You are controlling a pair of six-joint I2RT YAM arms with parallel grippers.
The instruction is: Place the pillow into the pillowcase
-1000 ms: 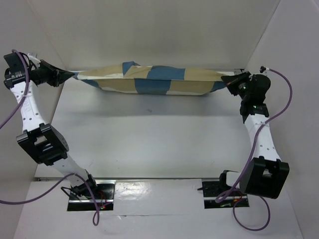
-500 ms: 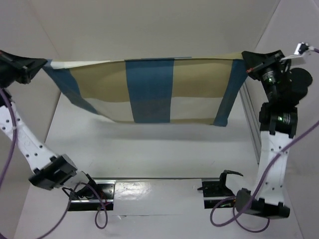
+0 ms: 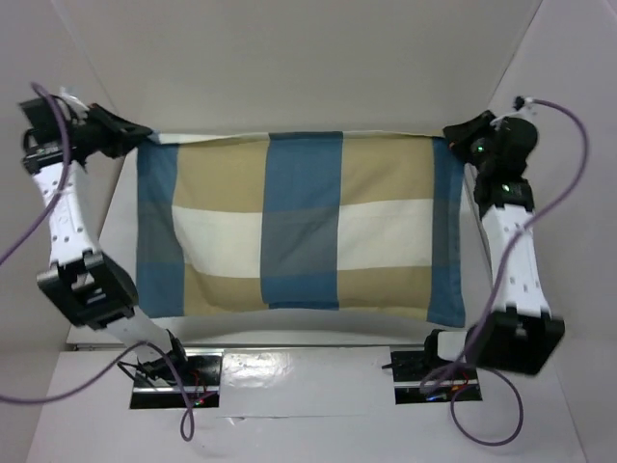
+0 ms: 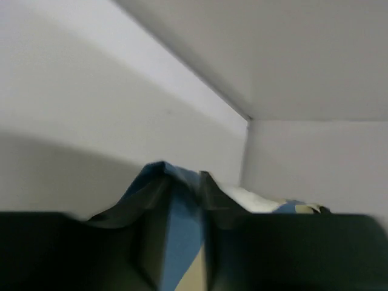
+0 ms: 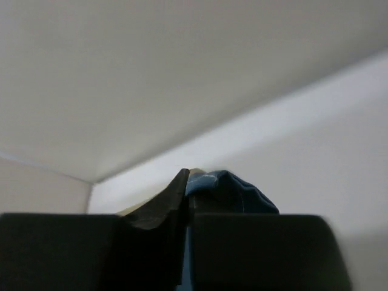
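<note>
Dropping back down from the high stretch of half a second ago, and spreading the pillowcase (image 3: 299, 227) out wide rather than bunching it into the long roll of a second ago. Holding it now by its two far corners, showing the whole checked face in blue, tan and cream blocks. Stretching it from just in front of the far wall (image 3: 289, 58) toward the near edge of the table (image 3: 114, 241), filling nearly the full width between the two arms. Keeping the far edge taut and straight, with the near right corner reaching slightly closer to the bases than the near left one. Not managing to tell from above how much of the cloth is resting on the table and how much is hanging.

Pinching the far left corner with the left gripper (image 3: 143, 135), fingers starting to open on blue cloth, with a fold of it poking up between them in the left wrist view (image 4: 182, 242). Pinching the far right corner likewise with the right gripper (image 3: 449, 135), fingers starting to open on a small hump of blue fabric (image 5: 233, 188) in the right wrist view.
</note>
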